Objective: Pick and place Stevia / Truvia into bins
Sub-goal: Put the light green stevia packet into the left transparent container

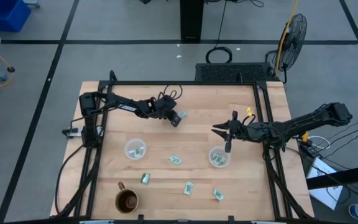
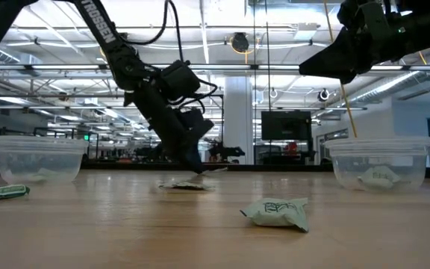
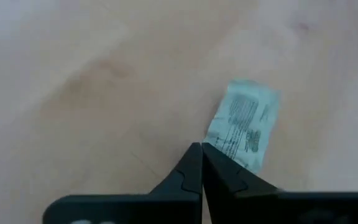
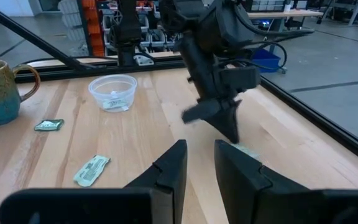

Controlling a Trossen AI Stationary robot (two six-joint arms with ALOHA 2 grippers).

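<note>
Several small green-and-white packets lie flat on the wooden table: one (image 1: 175, 160) in the middle and others (image 1: 188, 187) nearer the near edge. Two clear cups, left (image 1: 134, 149) and right (image 1: 218, 157), each hold packets. My left gripper (image 3: 201, 148) is shut and low at the table's far middle (image 1: 178, 119), its tips at a packet (image 3: 244, 121). My right gripper (image 4: 201, 158) is open with a narrow gap and empty. It hangs high above the right cup (image 2: 379, 163). My left gripper points down at a slant with its shut fingertips at the packet's nearer edge (image 3: 225, 152). One finger (image 3: 229, 177) overlaps that edge in the wrist view. I cannot tell whether the finger touches the packet or whether the fingers hold it.
A brown mug (image 1: 127, 200) stands near the table's near edge on the left. A black frame rail (image 1: 263, 99) runs around the table's far and side edges. Bare wood lies between the two cups and toward the far edge.
</note>
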